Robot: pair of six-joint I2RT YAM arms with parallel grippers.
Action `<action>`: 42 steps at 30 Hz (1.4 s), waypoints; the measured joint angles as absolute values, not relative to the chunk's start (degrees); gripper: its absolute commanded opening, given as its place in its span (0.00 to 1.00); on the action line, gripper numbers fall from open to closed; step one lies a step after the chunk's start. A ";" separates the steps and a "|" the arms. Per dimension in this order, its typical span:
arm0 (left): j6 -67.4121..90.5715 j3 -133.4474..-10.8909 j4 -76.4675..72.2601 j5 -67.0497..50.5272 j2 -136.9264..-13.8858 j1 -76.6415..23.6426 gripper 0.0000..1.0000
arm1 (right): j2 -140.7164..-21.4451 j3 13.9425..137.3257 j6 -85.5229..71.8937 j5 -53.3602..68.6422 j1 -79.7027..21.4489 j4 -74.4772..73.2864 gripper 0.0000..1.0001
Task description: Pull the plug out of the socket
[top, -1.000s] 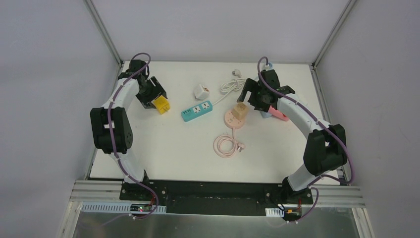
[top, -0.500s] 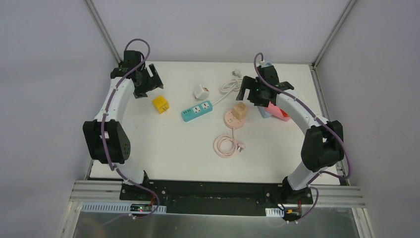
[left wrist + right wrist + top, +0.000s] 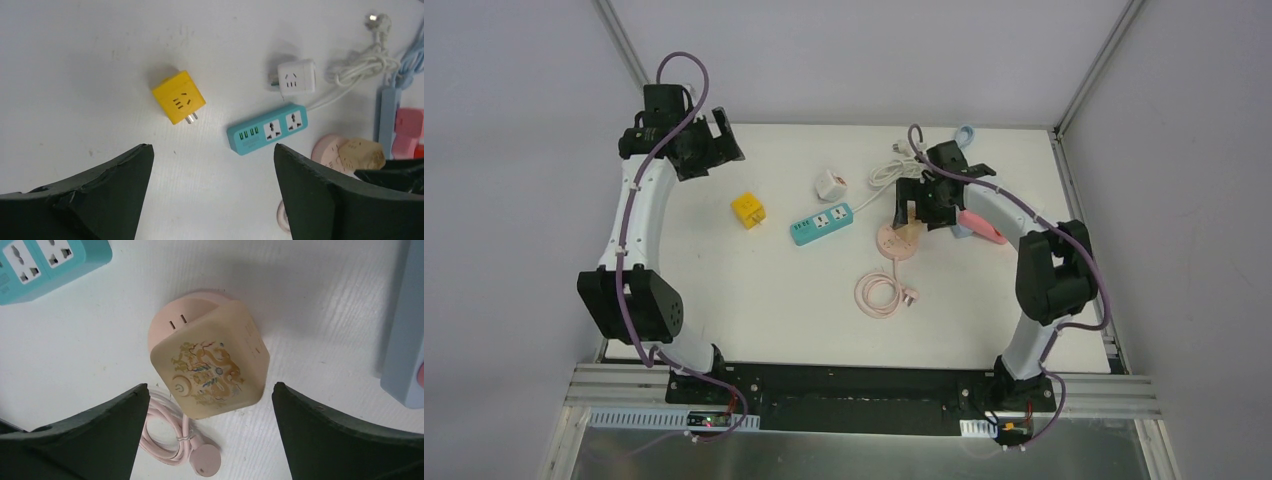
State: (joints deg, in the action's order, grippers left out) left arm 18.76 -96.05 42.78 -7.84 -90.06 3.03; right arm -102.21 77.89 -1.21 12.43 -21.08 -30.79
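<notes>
Currently: count on table (image 3: 764, 300): one beige plug (image 3: 210, 372), one pink round socket (image 3: 182, 320), one teal power strip (image 3: 267, 128), one yellow cube adaptor (image 3: 178, 96), one white cube adaptor (image 3: 297, 77), one blue strip (image 3: 387, 115), one pink strip, one coiled white cable (image 3: 357, 67), one coiled pink cord (image 3: 879, 293).

Plug: smooth plastic block, near cubic with rounded corners, so no clear long axis. Its gold dragon-printed face with a round button points up. Pins hidden. It stands on the socket, right of table centre, just right of the teal strip. It covers part of the disc and leaves several slots bare.

Socket: flat matte disc, cord coil on its near side.

Right gripper (image 3: 207, 390): directly above the plug, fingers spread wide to either side, not touching it.

Left gripper (image 3: 212, 150): raised over the far left of the table, fingers apart, holding nothing. Yellow adaptor lies on its side below, two prongs showing.
</notes>
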 measured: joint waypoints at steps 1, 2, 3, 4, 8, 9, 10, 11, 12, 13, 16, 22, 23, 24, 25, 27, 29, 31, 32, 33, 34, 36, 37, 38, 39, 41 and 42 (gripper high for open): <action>18.31 -95.64 42.63 -9.87 -90.21 2.87 0.92 | -102.78 78.30 -0.49 11.97 -21.63 -31.20 0.94; 17.72 -95.07 42.44 -11.25 -90.21 2.46 0.92 | -103.48 78.91 0.16 11.27 -22.26 -31.57 0.94; 16.82 -94.28 42.17 -12.51 -90.21 1.54 0.92 | -104.27 79.66 0.78 10.22 -22.96 -31.94 0.93; 15.75 -93.47 41.98 -13.47 -90.21 0.25 0.92 | -104.79 80.14 1.19 9.41 -23.40 -32.10 0.92; 10.85 -90.26 40.93 -16.67 -90.26 -8.40 0.90 | -106.61 81.54 3.49 5.41 -25.02 -32.82 0.89; 9.96 -89.71 40.66 -17.50 -90.32 -10.61 0.89 | -106.72 81.54 4.12 4.97 -25.06 -32.91 0.87; 9.34 -89.06 39.99 -18.15 -90.37 -12.75 0.88 | -106.78 81.54 4.82 4.69 -25.06 -32.97 0.85; 9.13 -88.42 39.27 -19.11 -90.48 -14.55 0.88 | -106.80 81.54 5.48 4.67 -25.06 -32.97 0.83; 9.10 -87.90 38.76 -19.62 -90.63 -15.84 0.87 | -106.80 81.54 6.13 4.67 -25.04 -32.95 0.80; 9.43 -87.11 37.71 -20.51 -90.89 -17.15 0.86 | -106.80 81.54 6.85 4.71 -24.99 -32.93 0.78; 11.29 -85.43 35.38 -22.09 -92.12 -18.24 0.84 | -106.80 81.54 7.60 4.97 -24.99 -32.77 0.70; 17.54 -80.64 30.20 -23.64 -94.65 -18.92 0.82 | -106.65 80.38 3.81 4.69 -25.21 -28.99 0.60; 18.59 -80.14 29.63 -23.64 -95.00 -19.22 0.82 | -106.43 79.85 1.93 3.90 -25.41 -27.99 0.59; 19.33 -79.72 28.99 -23.75 -95.29 -19.59 0.82 | -106.28 79.64 0.34 3.09 -25.74 -27.64 0.58; 20.08 -79.57 28.64 -23.86 -95.59 -19.97 0.82 | -106.24 79.55 -1.48 1.83 -26.28 -27.42 0.58; 21.39 -79.33 27.59 -24.03 -96.42 -20.62 0.81 | -106.24 79.48 -4.27 -1.10 -28.05 -27.03 0.58; 23.03 -79.24 26.65 -24.14 -97.49 -21.12 0.80 | -106.24 79.48 -7.03 -3.77 -30.48 -26.98 0.59; 24.21 -79.22 25.91 -24.58 -98.63 -21.54 0.79 | -106.24 79.48 -10.15 -5.39 -33.12 -27.44 0.68; 24.95 -79.22 25.52 -25.04 -99.31 -21.82 0.78 | -106.24 79.50 -11.62 -5.74 -34.24 -27.73 0.74; 25.89 -79.22 25.15 -25.39 -100.18 -21.87 0.77 | -106.24 79.61 -12.71 -5.82 -34.96 -28.01 0.80; 26.48 -79.22 24.91 -25.56 -100.79 -22.13 0.77 | -106.34 79.99 -13.91 -6.02 -35.62 -28.82 0.86; 27.97 -79.22 24.27 -26.15 -102.17 -22.35 0.75 | -106.72 81.01 -15.27 -6.76 -35.83 -30.65 0.95; 28.73 -79.22 24.14 -26.35 -102.83 -22.48 0.73 | -106.94 81.73 -15.62 -7.11 -35.53 -31.66 0.97; 29.50 -79.22 23.99 -26.63 -103.39 -22.63 0.72 | -107.18 82.54 -15.62 -7.09 -35.05 -32.49 0.98; 30.26 -79.22 23.79 -26.74 -103.94 -22.90 0.71 | -107.35 83.35 -15.42 -6.87 -34.46 -33.10 0.98; 31.62 -79.22 23.11 -27.00 -105.08 -23.29 0.69 | -107.44 84.44 -14.22 -5.80 -33.01 -33.45 0.98; 32.40 -79.24 22.76 -27.05 -105.69 -23.38 0.68 | -107.44 84.77 -13.23 -4.97 -32.29 -33.50 0.97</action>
